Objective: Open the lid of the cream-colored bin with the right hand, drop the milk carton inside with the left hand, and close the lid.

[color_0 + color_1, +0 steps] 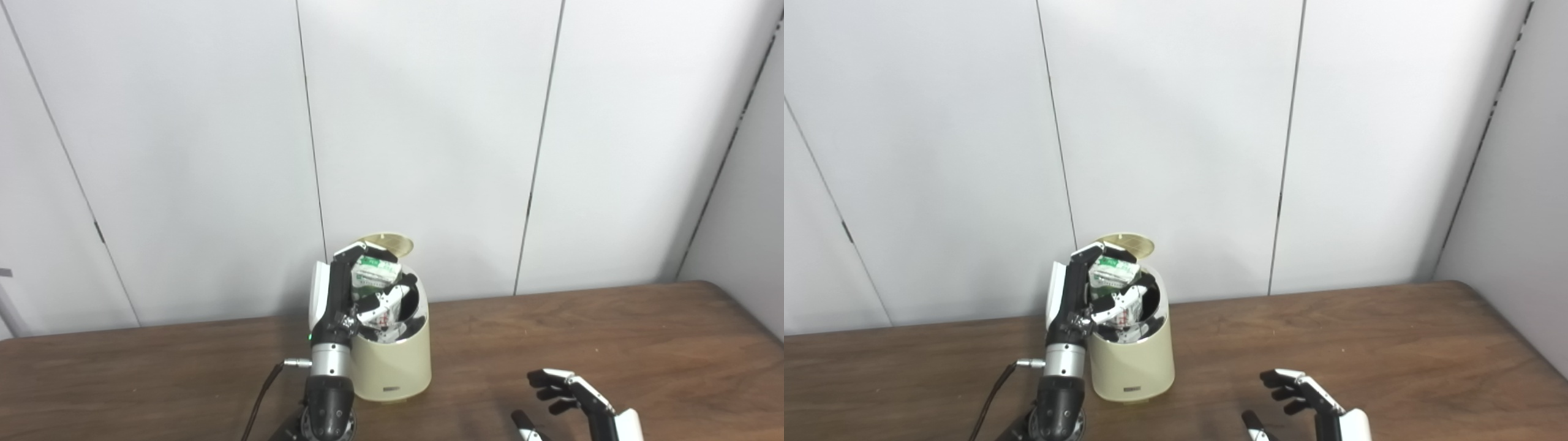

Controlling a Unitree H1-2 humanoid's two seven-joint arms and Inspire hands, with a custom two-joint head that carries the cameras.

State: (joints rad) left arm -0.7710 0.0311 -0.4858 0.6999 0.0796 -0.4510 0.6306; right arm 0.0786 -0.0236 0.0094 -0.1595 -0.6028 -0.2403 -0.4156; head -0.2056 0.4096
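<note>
The cream-colored bin (392, 361) stands on the table, its round lid (392, 244) tipped up at the back. My left hand (352, 294) is raised at the bin's mouth, shut on the green-and-white milk carton (373, 275), which sits tilted just above the opening. The dark inside of the bin shows below the carton. My right hand (572, 404) rests low near the table's front edge, to the right of the bin and apart from it, open with nothing in it.
The brown wooden table (612, 343) runs to a rounded right edge (744, 318). White wall panels stand close behind the bin. A black cable (263, 392) trails from my left wrist over the table.
</note>
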